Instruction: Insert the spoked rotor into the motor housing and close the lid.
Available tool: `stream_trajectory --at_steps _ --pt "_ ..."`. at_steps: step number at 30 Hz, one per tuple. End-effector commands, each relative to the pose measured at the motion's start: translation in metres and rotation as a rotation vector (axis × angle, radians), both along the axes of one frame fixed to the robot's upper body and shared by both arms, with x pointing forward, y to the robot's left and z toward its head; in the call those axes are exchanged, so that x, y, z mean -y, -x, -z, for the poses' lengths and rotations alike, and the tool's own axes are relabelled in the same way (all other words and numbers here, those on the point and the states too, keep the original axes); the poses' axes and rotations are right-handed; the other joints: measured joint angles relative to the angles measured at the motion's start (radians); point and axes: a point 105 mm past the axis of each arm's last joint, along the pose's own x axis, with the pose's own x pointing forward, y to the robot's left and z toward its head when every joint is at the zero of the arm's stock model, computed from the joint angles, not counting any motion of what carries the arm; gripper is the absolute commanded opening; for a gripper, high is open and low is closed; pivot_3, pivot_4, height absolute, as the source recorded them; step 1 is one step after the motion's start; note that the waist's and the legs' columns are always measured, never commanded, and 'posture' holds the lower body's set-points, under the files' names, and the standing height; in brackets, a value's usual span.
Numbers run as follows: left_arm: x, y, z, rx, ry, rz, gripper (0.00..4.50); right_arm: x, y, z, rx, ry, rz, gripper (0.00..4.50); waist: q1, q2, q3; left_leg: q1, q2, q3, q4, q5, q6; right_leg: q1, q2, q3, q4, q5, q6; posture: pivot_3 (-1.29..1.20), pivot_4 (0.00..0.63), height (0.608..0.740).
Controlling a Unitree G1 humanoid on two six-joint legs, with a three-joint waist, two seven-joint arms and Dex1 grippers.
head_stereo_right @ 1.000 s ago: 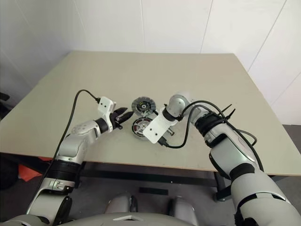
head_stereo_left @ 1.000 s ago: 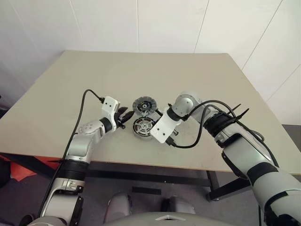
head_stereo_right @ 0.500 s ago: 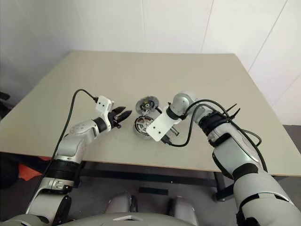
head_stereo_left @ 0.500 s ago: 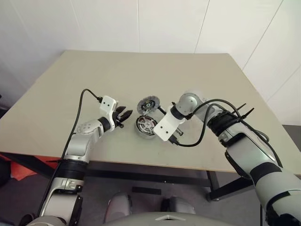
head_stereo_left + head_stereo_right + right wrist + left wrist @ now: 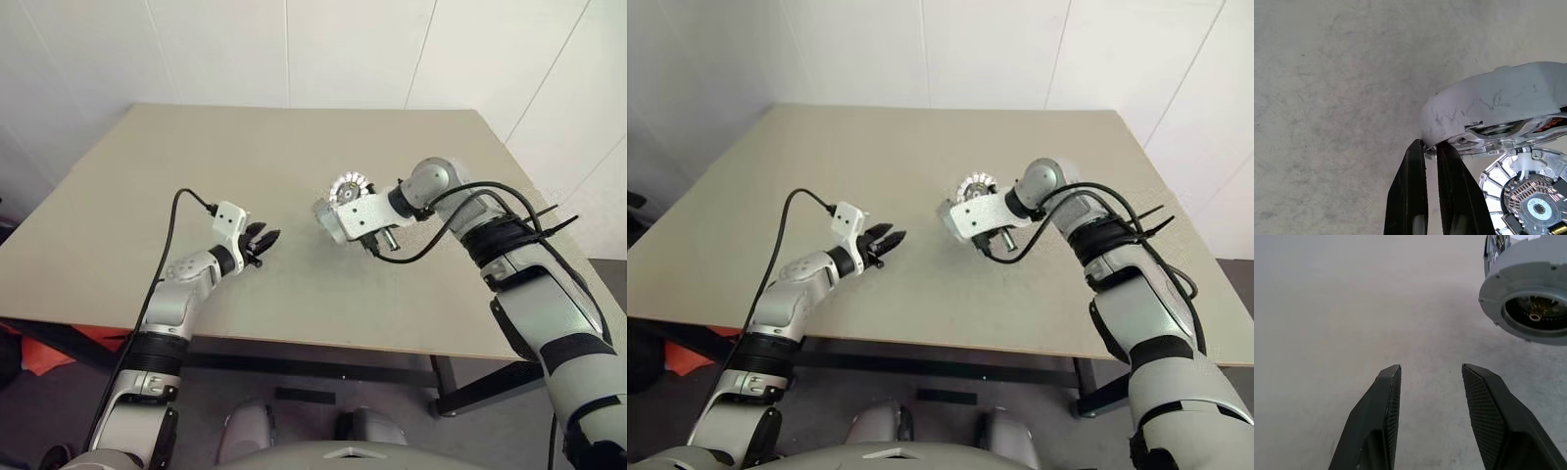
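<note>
- R gripper (image 5: 1430, 143): fingers pinched tight on the rim of the motor housing (image 5: 1528, 284). The edge grip looks meant to carry it and tip it.
- Housing is held clear of the worktop (image 5: 196, 147), about mid-depth and a bit right of centre, well away from every edge.
- Housing is a short cylinder w/ its axis tilted. The dark-centred round face, w/ copper bits inside, points toward the L gripper (image 5: 263, 238) and slightly down. The plain grey wall faces the R wrist cam.
- Lid (image 5: 345, 184): ribbed rim, just beside the housing on its far side, standing tilted. It seems joined by a small white piece; can't tell if it rests on the worktop.
- Spoked rotor: can't pick it out for sure. Silver metal at the housing's mouth may be it.
- L gripper: fingers apart, empty, low over the worktop toward the near edge, left of centre. Prob. waiting to take or steady the housing.
</note>
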Motion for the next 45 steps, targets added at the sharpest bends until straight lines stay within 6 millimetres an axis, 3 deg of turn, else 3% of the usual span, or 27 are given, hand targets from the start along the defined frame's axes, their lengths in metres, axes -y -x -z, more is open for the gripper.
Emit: stream_trajectory --at_steps 1,6,8,20,29,36,45 --pt "0.002 -0.002 -0.009 0.043 0.005 0.004 2.09 -0.010 -0.004 -0.029 0.082 -0.088 -0.004 0.00 0.000 0.000 0.000 -0.001 0.000 0.000 0.000 0.000 0.000 -0.001 0.000 0.000 0.000 0.000 0.000 0.00 0.000 0.740" --pt "0.002 -0.004 -0.010 0.046 0.001 0.008 2.09 -0.008 -0.007 -0.030 0.042 -0.151 0.104 0.00 0.001 0.000 0.000 -0.003 0.000 0.000 0.000 0.000 0.000 -0.003 0.000 0.000 0.001 0.000 0.000 0.00 0.000 0.740" --pt "0.003 -0.003 -0.009 0.045 0.001 0.009 2.09 -0.004 -0.004 -0.032 -0.054 -0.198 0.187 0.00 0.002 0.000 0.000 -0.003 0.000 0.000 0.000 0.000 0.000 -0.004 0.000 0.000 0.001 0.000 0.000 0.00 0.000 0.740" --pt "0.004 0.001 -0.002 0.034 0.006 0.002 2.09 0.015 0.032 -0.048 -0.365 -0.261 0.406 0.00 0.009 0.000 0.000 -0.004 0.000 0.000 0.000 0.000 0.000 -0.004 0.000 0.000 0.000 0.000 0.000 0.00 0.000 0.740" --pt "0.008 0.004 0.000 0.028 0.017 0.002 2.09 0.011 0.064 -0.038 -0.605 -0.273 0.555 0.00 0.012 0.000 0.000 -0.003 0.000 0.000 0.000 0.000 0.000 -0.003 0.000 0.000 0.000 0.000 0.000 0.00 0.000 0.740" --pt "0.006 0.006 0.001 0.026 0.016 -0.006 2.09 -0.019 0.041 -0.033 -0.721 -0.393 0.859 0.00 0.008 0.000 0.000 -0.001 0.000 -0.001 0.000 0.002 -0.004 -0.003 0.001 0.000 0.001 0.000 0.000 0.00 0.000 0.740" --pt "0.000 0.008 0.001 0.028 0.009 -0.026 2.09 -0.035 0.035 -0.025 -0.739 -0.391 0.896 0.00 0.032 0.000 0.000 -0.001 0.000 -0.001 -0.001 0.002 -0.009 -0.001 0.000 0.000 -0.001 0.000 0.000 0.00 0.000 0.740"
